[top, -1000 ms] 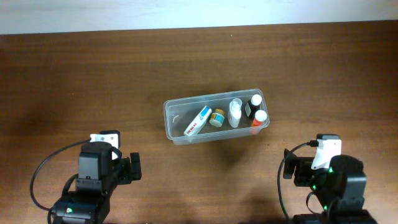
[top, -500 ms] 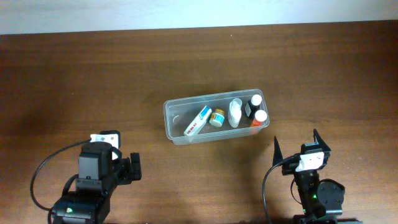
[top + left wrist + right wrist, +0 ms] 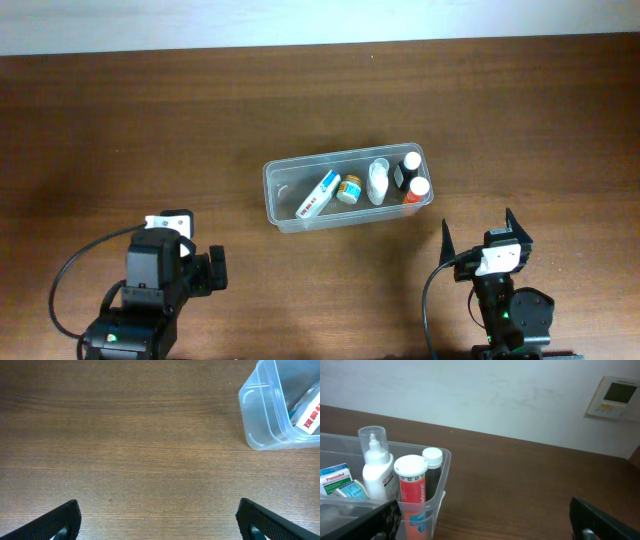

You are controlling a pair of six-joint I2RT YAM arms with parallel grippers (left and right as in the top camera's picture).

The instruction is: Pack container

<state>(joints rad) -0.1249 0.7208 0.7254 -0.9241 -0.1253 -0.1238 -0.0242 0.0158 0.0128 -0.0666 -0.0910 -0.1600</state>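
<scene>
R gripper (image 3: 478, 238): spread wide, empty, apart from container (image 3: 283, 193), prob. nothing left to carry.
L gripper (image 3: 157, 522): agape, empty.
Container: holds bottles (image 3: 378, 180), box (image 3: 317, 195); looks packed.

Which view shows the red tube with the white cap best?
Right wrist. The red tube stands upright in the container's corner, seen side-on with cap and label clear. Overhead shows only its white cap and a bit of red from above. Left wrist catches the container's other end; the tube is out of frame.
</scene>
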